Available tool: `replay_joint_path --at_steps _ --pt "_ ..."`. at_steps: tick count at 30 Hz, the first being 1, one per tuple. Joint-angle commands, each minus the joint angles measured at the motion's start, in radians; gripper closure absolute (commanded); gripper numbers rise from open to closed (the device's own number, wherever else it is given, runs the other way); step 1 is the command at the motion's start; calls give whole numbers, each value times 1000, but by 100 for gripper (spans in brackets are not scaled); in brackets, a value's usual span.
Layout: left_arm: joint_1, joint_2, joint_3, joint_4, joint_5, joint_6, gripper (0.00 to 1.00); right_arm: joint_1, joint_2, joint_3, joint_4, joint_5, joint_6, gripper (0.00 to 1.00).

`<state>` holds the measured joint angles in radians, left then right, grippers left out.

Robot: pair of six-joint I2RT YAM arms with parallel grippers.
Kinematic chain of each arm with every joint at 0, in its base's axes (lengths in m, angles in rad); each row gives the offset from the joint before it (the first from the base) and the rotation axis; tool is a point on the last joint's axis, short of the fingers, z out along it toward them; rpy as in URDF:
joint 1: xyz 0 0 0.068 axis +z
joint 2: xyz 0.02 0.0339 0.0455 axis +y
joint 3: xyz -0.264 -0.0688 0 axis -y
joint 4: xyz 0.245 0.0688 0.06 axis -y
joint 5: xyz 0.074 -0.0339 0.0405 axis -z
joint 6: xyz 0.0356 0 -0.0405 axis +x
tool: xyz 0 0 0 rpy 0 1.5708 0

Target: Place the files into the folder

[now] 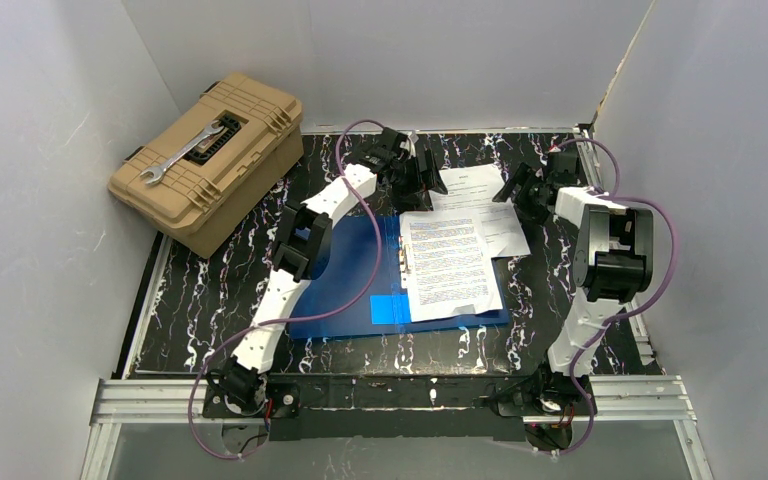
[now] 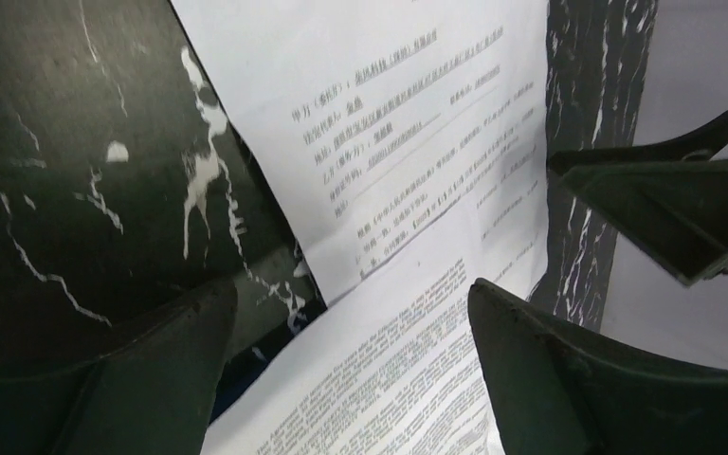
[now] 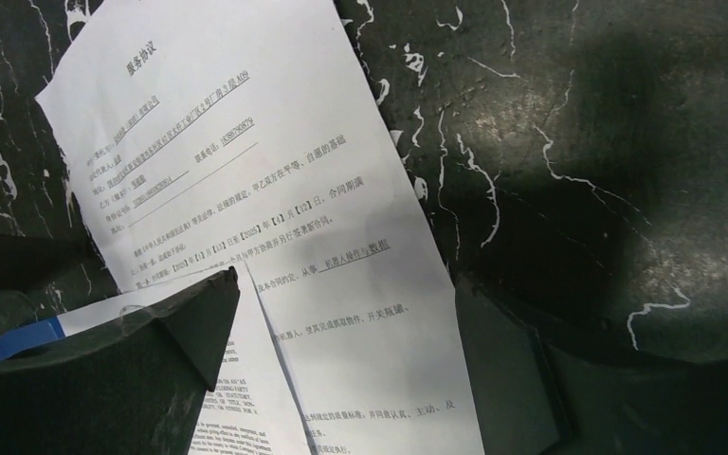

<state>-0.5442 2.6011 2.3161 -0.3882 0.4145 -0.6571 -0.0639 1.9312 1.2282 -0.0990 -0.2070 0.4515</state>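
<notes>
The blue folder lies open in the middle of the table. One printed sheet lies on its right half and sticks out past the far edge. A second sheet lies on the table behind it, partly under the first. My left gripper is open and hovers low over the second sheet's left edge, by the first sheet's far left corner; its fingers straddle the upper sheet. My right gripper is open over the right part of the second sheet. A strip of folder shows at the right wrist view's left.
A tan toolbox with a wrench on its lid stands at the far left. White walls close in the black marbled table on three sides. The right gripper's finger shows in the left wrist view.
</notes>
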Motion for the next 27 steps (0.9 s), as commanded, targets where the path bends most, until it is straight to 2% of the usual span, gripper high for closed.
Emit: replay_joint_path --at_steps 1,15,21,27 --pt "7 49 70 22 87 -53 11 -3 28 -27 53 -59 23 8" --pt "7 167 140 31 191 -94 30 -3 60 -95 156 -125 58 22" --pt "7 178 140 42 204 -95 33 -5 75 -96 173 -134 63 35" --pt "6 189 139 43 216 -96 35 -5 87 -95 187 -143 68 58"
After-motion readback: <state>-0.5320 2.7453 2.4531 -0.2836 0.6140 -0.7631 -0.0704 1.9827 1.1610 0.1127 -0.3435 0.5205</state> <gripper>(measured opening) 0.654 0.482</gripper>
